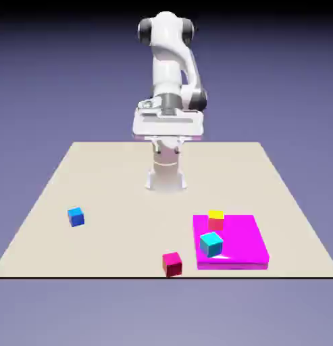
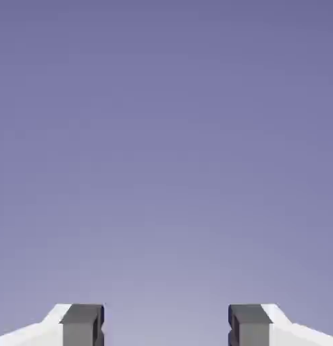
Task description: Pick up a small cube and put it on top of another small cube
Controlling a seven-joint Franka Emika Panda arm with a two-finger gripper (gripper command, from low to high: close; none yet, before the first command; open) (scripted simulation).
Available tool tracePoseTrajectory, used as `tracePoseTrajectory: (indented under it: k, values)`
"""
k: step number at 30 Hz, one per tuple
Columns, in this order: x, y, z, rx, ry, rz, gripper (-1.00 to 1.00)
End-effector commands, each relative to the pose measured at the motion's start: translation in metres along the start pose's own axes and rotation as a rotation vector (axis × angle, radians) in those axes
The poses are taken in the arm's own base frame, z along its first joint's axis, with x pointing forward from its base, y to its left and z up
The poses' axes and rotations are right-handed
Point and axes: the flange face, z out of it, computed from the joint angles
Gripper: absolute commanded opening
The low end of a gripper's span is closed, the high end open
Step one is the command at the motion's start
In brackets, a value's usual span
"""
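End effector spread wide, blue cube well apart from the magenta slab

Spread, with nothing between its fingertips, the end effector (image 1: 167,151) hangs beyond the magenta slab (image 1: 243,240) and to its left, as the exterior view shows it. The hand view has the two grey fingertips (image 2: 82,328) well apart at the bottom, with only the blue-violet backdrop (image 2: 166,149) filling the rest. The white arm (image 1: 167,64) rises behind, farther from the camera than the slab.

The small blue cube (image 1: 75,217) sits on the tabletop (image 1: 128,203) well off toward the exterior view's left of the slab — roughly level with the slab's far edge and touching neither the slab nor any other cube. The crimson cube (image 1: 172,264) is also on the tabletop, just beside the slab on that same side, close to its near left corner and apart from it.

Two more cubes are on the slab itself. The cyan cube (image 1: 211,244) lies toward the slab's left side, turned at an angle to its edges — nearer the camera than the other. That other one, a cube with a yellow top and an orange-red front (image 1: 216,220), stands near the slab's far left corner.
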Motion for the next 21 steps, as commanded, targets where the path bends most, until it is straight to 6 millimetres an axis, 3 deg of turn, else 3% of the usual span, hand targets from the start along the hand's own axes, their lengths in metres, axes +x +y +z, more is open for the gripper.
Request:
tracePoseTrajectory:
  k: [1, 7, 12, 17, 21]
  values:
    - [0.005, 0.013, 0.009, -0.026, 0.006, 0.032, 0.0]
    - [0.028, 0.104, 0.056, -0.179, 0.048, 0.23, 0.0]
    - [0.034, 0.189, 0.079, -0.307, 0.086, 0.404, 0.0]
    - [0.025, 0.277, 0.089, -0.434, 0.127, 0.583, 0.0]
    - [0.006, 0.344, 0.087, -0.537, 0.159, 0.728, 0.0]
